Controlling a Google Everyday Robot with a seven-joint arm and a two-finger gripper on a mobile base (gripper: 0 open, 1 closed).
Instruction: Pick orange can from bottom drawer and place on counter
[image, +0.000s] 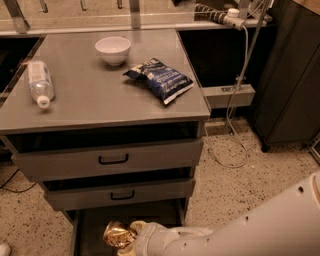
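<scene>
Camera view: the orange can (116, 235) sits in the open bottom drawer (90, 225), near-left. The end effector (131, 236) touches its right side, but its grip cannot be told. Best to lift outward, clearing 2 drawer fronts (112, 160), before reaching the bench (100, 95).

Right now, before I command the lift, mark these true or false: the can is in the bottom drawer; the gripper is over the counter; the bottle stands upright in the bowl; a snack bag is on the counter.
1. The orange can sits in the bottom drawer. True.
2. The gripper is over the counter. False: it is low in the open bottom drawer, right at the can.
3. The bottle stands upright in the bowl. False: it lies on its side near the counter's left edge, apart from the bowl.
4. A snack bag lies on the counter. True, toward the right side.
</scene>
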